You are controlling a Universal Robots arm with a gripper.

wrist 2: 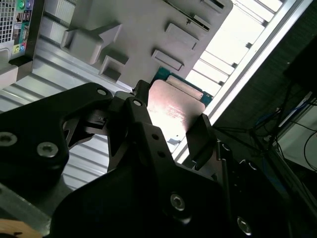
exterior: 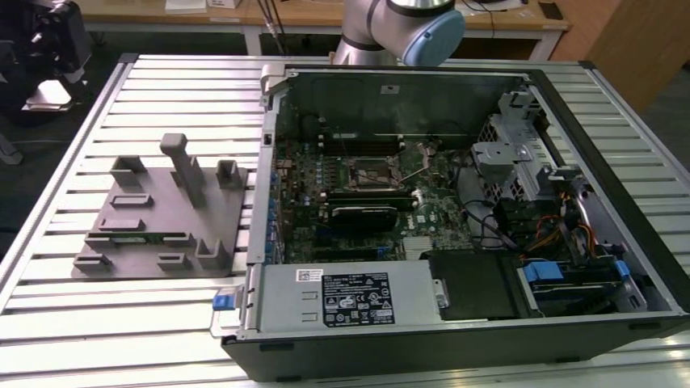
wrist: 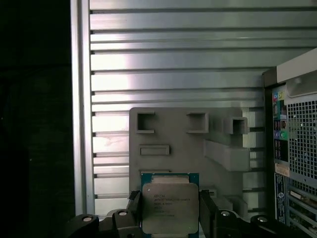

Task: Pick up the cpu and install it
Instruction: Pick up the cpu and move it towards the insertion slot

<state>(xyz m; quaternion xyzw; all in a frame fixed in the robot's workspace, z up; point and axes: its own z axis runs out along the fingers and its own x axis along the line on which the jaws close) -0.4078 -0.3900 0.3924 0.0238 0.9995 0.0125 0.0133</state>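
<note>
The cpu (wrist: pixel 170 208) sits flat between the gripper's (wrist: pixel 170 213) two dark fingers (wrist: pixel 206 210), its silvery top facing the camera in both wrist views. The gripper is clamped on opposite edges of the cpu and holds it over the grey fixture block (wrist: pixel 188 148), apparently clear of it. The fixture block rests on the slatted bench (wrist: pixel 173 64). In the exterior view, the motherboard socket (exterior: pixel 374 171) inside the open computer case (exterior: pixel 603 267) lies to the exterior view's right of the fixture block.

Slatted aluminium table (exterior: pixel 161 81), glare seen on the slats in the second wrist view, wooden desk (exterior: pixel 313 14) placed behind, wooden panel (exterior: pixel 631 48) at the exterior view's right, dark floor (exterior: pixel 27 202) alongside, cables (wrist 2: pixel 262 124) seen past the table edge.
</note>
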